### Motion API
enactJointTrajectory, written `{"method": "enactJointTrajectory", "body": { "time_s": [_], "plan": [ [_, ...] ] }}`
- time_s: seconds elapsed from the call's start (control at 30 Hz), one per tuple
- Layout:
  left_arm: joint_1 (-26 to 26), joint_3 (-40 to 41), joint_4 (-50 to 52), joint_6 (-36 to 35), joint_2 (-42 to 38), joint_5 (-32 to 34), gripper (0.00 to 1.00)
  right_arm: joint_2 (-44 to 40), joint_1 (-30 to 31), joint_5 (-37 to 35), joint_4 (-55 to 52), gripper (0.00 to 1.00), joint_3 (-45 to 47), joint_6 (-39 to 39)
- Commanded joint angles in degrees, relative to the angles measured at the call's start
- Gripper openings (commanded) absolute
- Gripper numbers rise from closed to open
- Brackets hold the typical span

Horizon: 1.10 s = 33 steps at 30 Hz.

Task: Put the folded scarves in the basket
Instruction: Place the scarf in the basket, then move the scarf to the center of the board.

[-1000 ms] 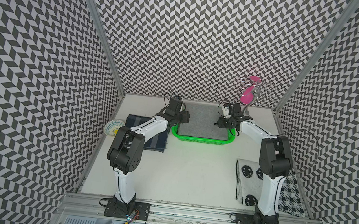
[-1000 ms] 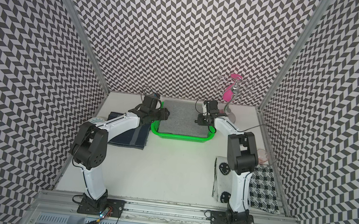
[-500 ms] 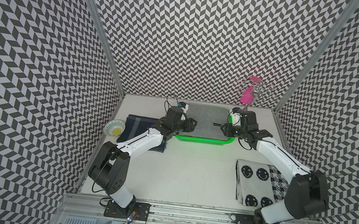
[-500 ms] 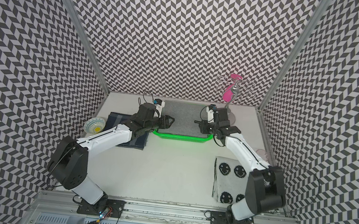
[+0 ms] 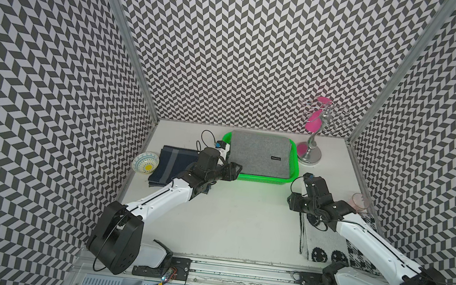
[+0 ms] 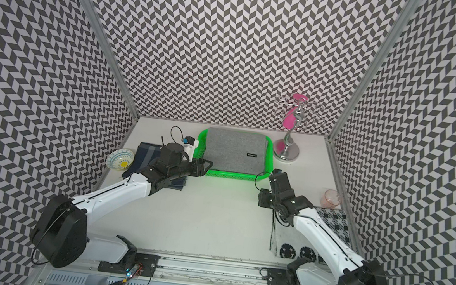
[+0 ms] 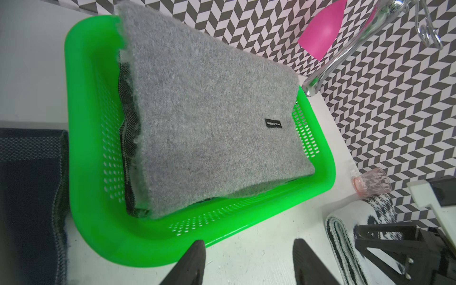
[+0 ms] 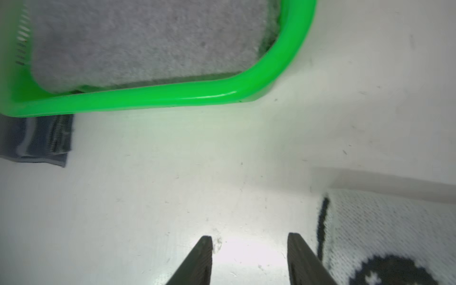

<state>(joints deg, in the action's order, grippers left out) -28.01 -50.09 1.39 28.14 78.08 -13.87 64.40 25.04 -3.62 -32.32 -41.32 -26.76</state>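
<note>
The folded grey scarf [image 5: 260, 154] [image 6: 234, 151] lies inside the bright green basket [image 5: 263, 179] [image 6: 231, 175] at the back of the table, and its far edge rests on the back rim. In the left wrist view the scarf [image 7: 209, 123] fills the basket [image 7: 98, 222]. My left gripper [image 5: 236, 170] [image 7: 248, 243] is open and empty, just outside the basket's front left corner. My right gripper [image 5: 291, 204] [image 8: 250, 237] is open and empty over bare table, in front of the basket's right corner [image 8: 172, 95].
A navy folded cloth [image 5: 173, 164] and a patterned bowl [image 5: 145, 163] lie left of the basket. A chrome stand with pink pieces [image 5: 310, 155] rises at the back right. A pink glass [image 5: 358, 202] and a black-and-white knitted scarf [image 5: 323, 242] are by the right arm.
Both arms have drawn back from the basket toward the front. The right gripper has moved farther, out to the front right, and its jaws have spread wider. The grey scarf stays in the basket.
</note>
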Motion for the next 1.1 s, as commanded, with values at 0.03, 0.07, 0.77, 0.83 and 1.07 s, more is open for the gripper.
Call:
{"method": "enactJointTrajectory", "body": {
  "time_s": [0.03,0.07,0.77,0.83,1.07],
  "plan": [
    [0.6,1.9,-3.0,-0.3,-1.4,-4.2,0.6,0.5,0.4,-9.8,-4.5,0.84,-1.8,-5.4],
    [0.6,2.2,-3.0,-0.3,-1.2,-4.7,0.6,1.4,0.4,-10.9,-5.9,1.0,-2.9,-5.3],
    [2.5,7.5,-6.4,1.7,-2.8,-8.2,0.6,18.4,1.3,-11.2,-3.3,0.27,-1.7,-3.0],
    [2.6,8.6,-6.5,1.9,-3.4,-8.3,0.6,19.6,3.1,-10.6,-2.0,0.25,-1.8,-3.7],
    [2.6,10.9,-6.5,3.0,-4.9,-8.9,0.6,24.0,9.9,-6.3,1.0,0.22,-5.1,-6.7]
  ]
}}
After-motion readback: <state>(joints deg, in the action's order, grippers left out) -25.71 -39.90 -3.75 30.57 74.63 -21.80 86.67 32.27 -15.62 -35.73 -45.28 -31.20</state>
